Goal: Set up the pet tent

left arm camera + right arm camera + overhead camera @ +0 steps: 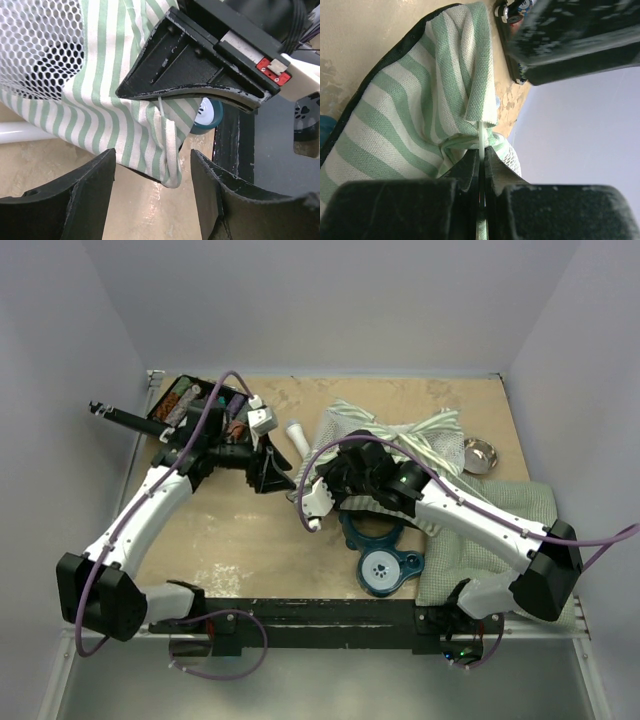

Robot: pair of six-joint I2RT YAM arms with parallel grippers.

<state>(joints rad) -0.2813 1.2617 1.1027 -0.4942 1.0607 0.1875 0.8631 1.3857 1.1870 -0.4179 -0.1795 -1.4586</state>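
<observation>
Overhead, the pet tent (pixel 420 435) lies collapsed in a crumpled heap at centre-right of the table (pixel 230 530), just beyond the teal bowl stand (pixel 385 562), with the checked cushion (pixel 500 525) to the right. Both arms meet at the tent's left edge, left gripper (pixel 275 478) just beside right gripper (pixel 312 492). Left wrist view – the left jaws stand well apart and hold nothing, and a hanging tent corner dangles into the gap between the fingers (pixel 75 195). The right gripper's black finger sits just above it, pinching fabric and a thin white cord (pixel 161 107). Right wrist view – the right jaws are fully closed on that cord where it leaves a folded hem. The step looks like a grasp of the corner. To do it well, close the left fingers high on the doubled hem rather than on the loose tip. Stay clear of the other gripper's finger, hold the right clamp firm so the cord cannot slip, then draw apart gently. Tent look: narrow green-and-white stripes, woven cloth, black edging on one side, a white honeycomb mesh panel (pixel 40 45), a white pole (pixel 20 132) behind it on the table. Limp, no shape yet.
</observation>
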